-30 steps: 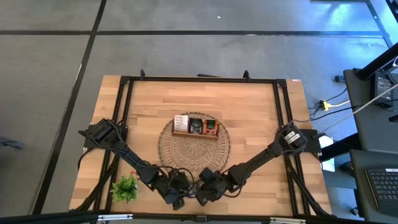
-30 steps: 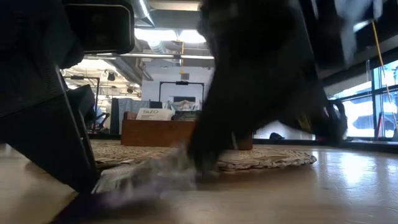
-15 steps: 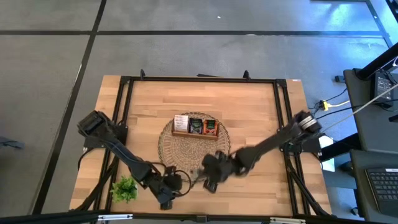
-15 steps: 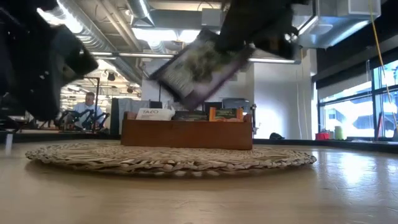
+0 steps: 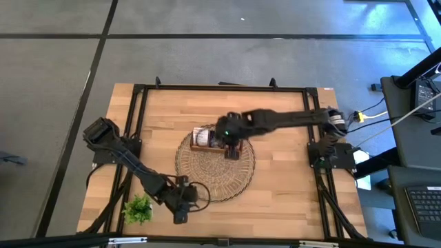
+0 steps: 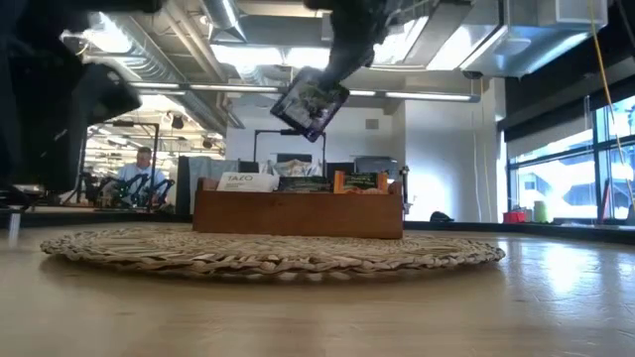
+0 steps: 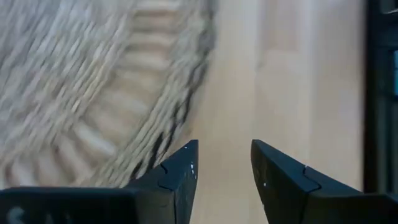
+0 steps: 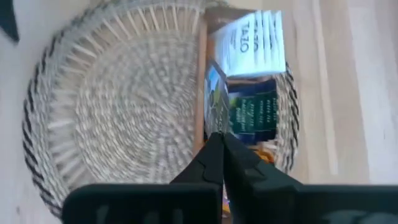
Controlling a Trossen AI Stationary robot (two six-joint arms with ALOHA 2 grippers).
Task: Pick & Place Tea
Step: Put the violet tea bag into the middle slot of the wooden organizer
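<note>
My right gripper (image 5: 231,143) hangs over the brown wooden tray (image 5: 207,146) on the round wicker mat (image 5: 207,176) and is shut on a dark tea sachet (image 6: 310,102). In the low view the tray (image 6: 298,213) holds a white sachet (image 6: 246,181), a dark one (image 6: 303,183) and an orange one (image 6: 362,181), all standing on edge. My left gripper (image 5: 180,208) is open, low near the table's near edge beside the mat's rim (image 7: 155,130), touching nothing. My right gripper pinches the dark sachet between its two fingers at the sachet's upper edge (image 6: 330,81), coming from above and pointing down. The sachet hangs tilted below the fingers, lifted clear above the tray. In the right wrist view it shows nearly edge-on (image 8: 215,109).
A small green plant sprig (image 5: 138,209) lies near the table's near-left corner, close to my left arm. A black frame (image 5: 220,88) runs around the table top. Bare wood lies to the right of the mat (image 5: 282,172).
My right gripper has lifted the dark sachet from the mat's near rim and carried it up and toward the far edge, across the mat, until it hangs over the tray. My left gripper has drawn back a little toward the table's left.
</note>
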